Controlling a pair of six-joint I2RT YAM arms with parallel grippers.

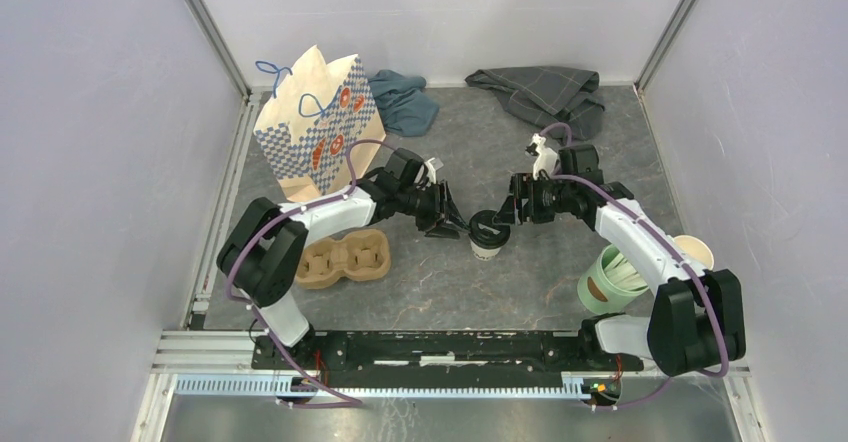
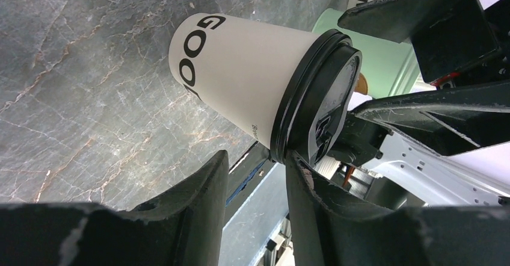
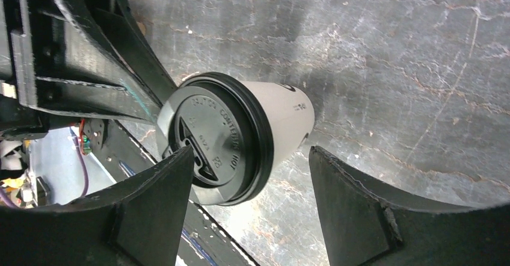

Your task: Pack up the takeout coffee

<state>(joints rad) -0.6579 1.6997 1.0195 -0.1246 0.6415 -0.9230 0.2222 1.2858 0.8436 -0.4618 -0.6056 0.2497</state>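
The takeout coffee (image 1: 486,236) stands upright on the tabletop (image 1: 470,297), to the right of the cardboard cup carrier (image 1: 345,259) and apart from it. The right end effector (image 3: 249,160) is wide and straddles the cup without clamping it. The left end effector (image 2: 257,163) is narrow, with one fingertip at the lid's rim and nothing pinched between the jaws.

The paper wall is probably light and thin, so it would dent under a hard squeeze. The black plastic lid (image 3: 213,139) could pop off if the cup is lifted by it. The stiffer band just under the rim looks the safest hold.

Black letters "GOO" show on the cup's side, cut off there. The lid's embossing seems to read "CONTENTS HOT".
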